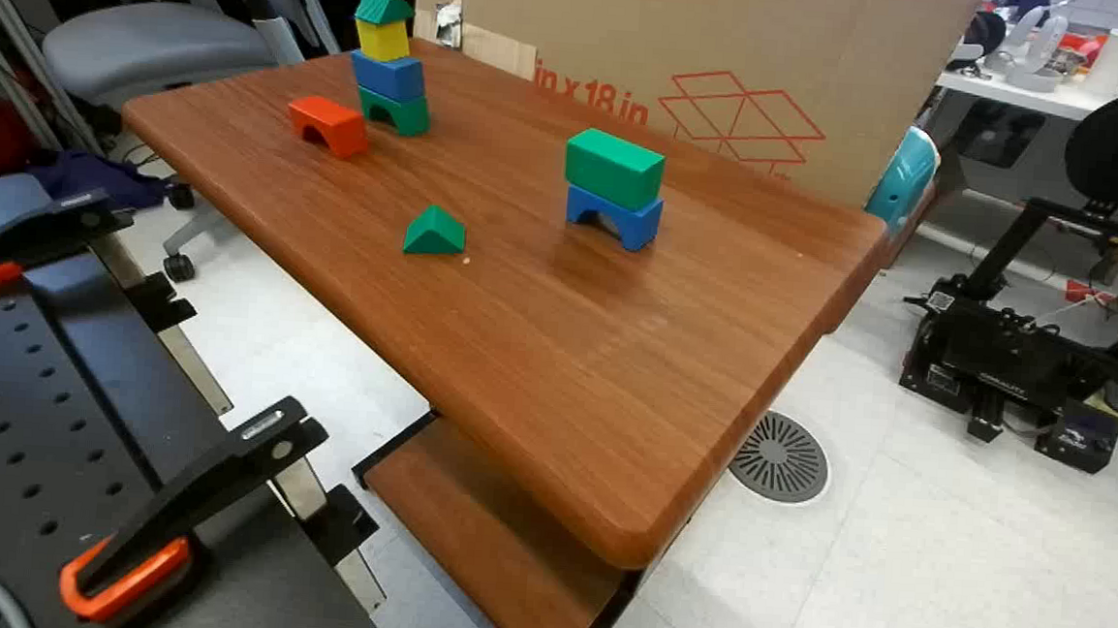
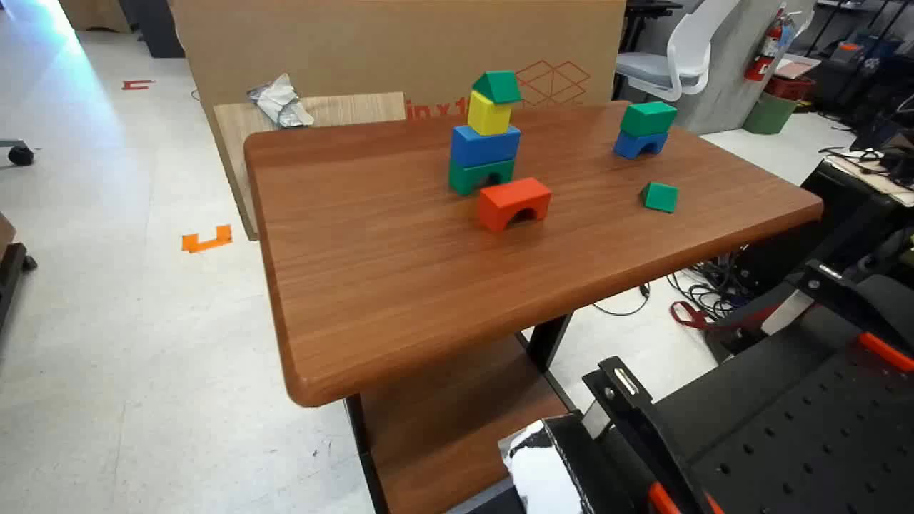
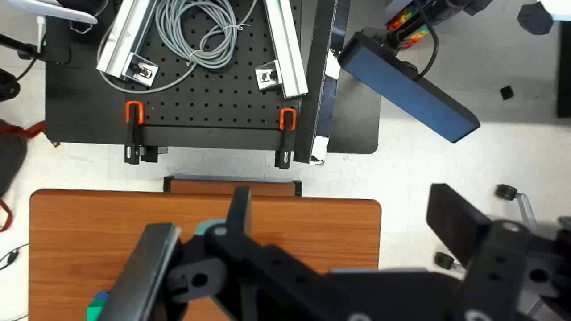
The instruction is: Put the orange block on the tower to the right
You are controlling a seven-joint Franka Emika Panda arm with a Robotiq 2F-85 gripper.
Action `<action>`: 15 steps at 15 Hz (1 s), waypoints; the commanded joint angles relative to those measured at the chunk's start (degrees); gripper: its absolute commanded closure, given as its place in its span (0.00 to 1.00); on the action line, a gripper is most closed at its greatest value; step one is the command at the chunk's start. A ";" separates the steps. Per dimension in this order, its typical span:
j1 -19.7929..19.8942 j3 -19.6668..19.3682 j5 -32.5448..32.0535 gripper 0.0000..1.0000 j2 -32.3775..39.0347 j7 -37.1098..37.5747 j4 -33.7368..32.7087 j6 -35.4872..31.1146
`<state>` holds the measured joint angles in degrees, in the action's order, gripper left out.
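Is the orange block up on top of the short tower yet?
No, the orange block sits directly on the brown table, apart from the short green-and-blue tower.

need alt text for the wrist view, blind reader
The open end effector partly hides a brown table; a green block and a blue block peek out at lower left. At top, coiled grey cable lies on a perforated board.

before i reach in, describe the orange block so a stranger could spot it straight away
On the brown table, find the taller stack of four pieces. Near its base, with nothing on top, lies the orange block, bridge-shaped with an arch underneath. It is the only orange-red block there; the stack is green, blue and yellow.
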<state>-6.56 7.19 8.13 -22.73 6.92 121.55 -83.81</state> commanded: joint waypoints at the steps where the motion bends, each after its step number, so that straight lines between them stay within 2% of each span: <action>1: 0.31 0.25 0.06 0.00 0.04 -0.08 -0.18 0.15; 9: 0.31 0.25 0.06 0.00 0.04 -0.08 -0.20 0.13; 11: 0.57 0.71 -0.77 0.00 1.02 0.63 1.34 -3.48; 15: 0.64 1.40 -2.04 0.00 3.24 1.80 6.35 -15.22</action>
<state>-6.43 7.36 7.61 -21.27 7.21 125.17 -92.03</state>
